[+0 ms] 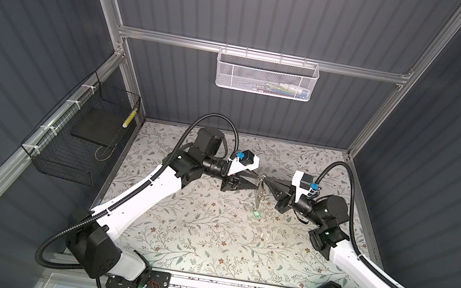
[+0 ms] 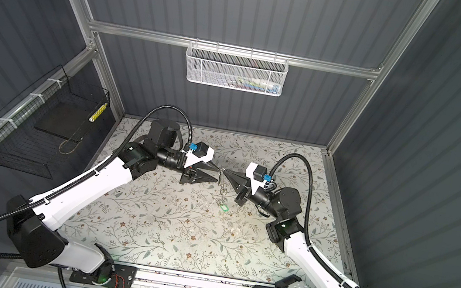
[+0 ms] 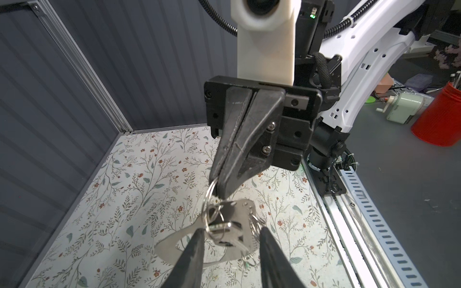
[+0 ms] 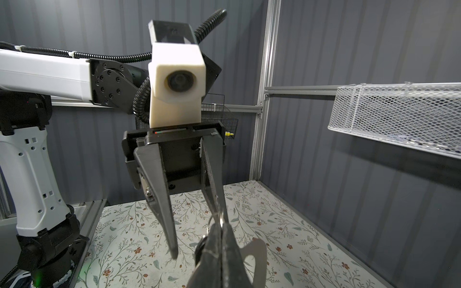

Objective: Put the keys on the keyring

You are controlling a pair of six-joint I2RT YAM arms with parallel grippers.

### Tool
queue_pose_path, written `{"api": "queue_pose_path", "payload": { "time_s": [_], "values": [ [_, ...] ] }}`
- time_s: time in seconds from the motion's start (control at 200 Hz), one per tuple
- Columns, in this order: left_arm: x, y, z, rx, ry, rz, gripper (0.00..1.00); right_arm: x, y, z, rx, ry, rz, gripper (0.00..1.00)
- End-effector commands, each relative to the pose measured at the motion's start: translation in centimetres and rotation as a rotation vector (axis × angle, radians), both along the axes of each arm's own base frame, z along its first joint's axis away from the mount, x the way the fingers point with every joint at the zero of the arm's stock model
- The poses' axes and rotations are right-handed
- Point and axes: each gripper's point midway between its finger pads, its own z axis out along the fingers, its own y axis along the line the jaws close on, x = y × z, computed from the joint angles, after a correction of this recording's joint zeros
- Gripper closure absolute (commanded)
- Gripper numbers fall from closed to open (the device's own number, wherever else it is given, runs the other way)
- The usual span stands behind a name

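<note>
My right gripper is shut on a large metal split ring, held in the air over the middle of the mat. From that ring hang the grey keyring plate with its oval cutout, and the silver key with a black head. My left gripper faces it, open, its fingers standing either side of the key and plate. The green tag shows below the bunch. I cannot tell whether it hangs or lies on the mat.
A floral mat covers the table. A black wire basket is fixed to the left wall and a white mesh basket to the back rail. Grey walls close in three sides.
</note>
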Motion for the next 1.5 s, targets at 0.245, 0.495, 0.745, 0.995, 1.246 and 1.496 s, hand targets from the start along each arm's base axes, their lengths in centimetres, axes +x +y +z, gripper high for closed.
{"api": "queue_pose_path", "payload": {
  "time_s": [0.245,0.495,0.745,0.995,1.246,1.496],
  "values": [
    [1.4,-0.8,-0.3,-0.048,0.039,0.054,0.65,-0.5,0.1,2.7,0.041,-0.059,0.033,1.00],
    [1.4,-0.9,0.2,-0.072,0.059,0.060,0.66,0.0,-0.1,2.7,0.043,-0.059,0.000,1.00],
    [0.9,-1.3,-0.4,-0.065,0.074,0.047,0.75,0.5,-0.2,2.9,0.054,-0.060,-0.024,1.00],
    [0.7,-1.4,-1.0,-0.045,0.075,0.040,0.82,0.6,-0.5,3.3,0.069,-0.064,-0.042,1.00],
    [0.3,-1.9,-1.1,-0.030,0.107,-0.012,0.95,0.8,-0.5,3.4,0.075,-0.060,-0.047,1.00],
    [0.1,-2.6,-1.1,-0.029,0.145,-0.065,1.00,0.9,-0.6,3.4,0.073,-0.056,-0.055,1.00]
  ]
}}
